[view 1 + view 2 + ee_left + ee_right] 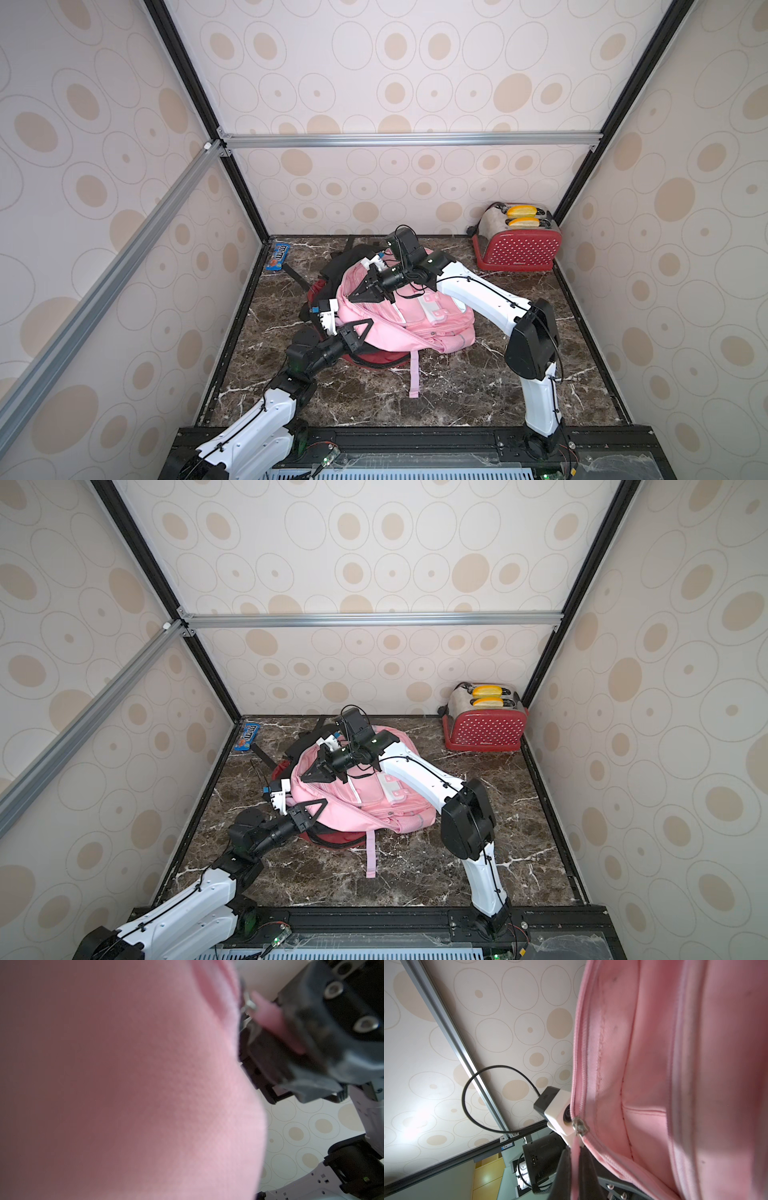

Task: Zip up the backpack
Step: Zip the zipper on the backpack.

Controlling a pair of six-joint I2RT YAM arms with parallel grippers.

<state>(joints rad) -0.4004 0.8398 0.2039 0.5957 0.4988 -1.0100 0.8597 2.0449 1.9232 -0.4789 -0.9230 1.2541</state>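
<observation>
Clamping the pink zipper pull (575, 1142), right pincer (575, 1153) narrow upon it, backpack (415, 320) lying under that pincer on the tabletop (457, 386), left pincer (361, 328) against the backpack's edge, slightly open

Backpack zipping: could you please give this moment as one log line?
right gripper: shut on zipper pull | left gripper: at backpack edge, slightly open | compartment: open

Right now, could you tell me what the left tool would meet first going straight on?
The pink backpack: the left tool points into its side, seemingly touching it, though contact is hidden.
</observation>
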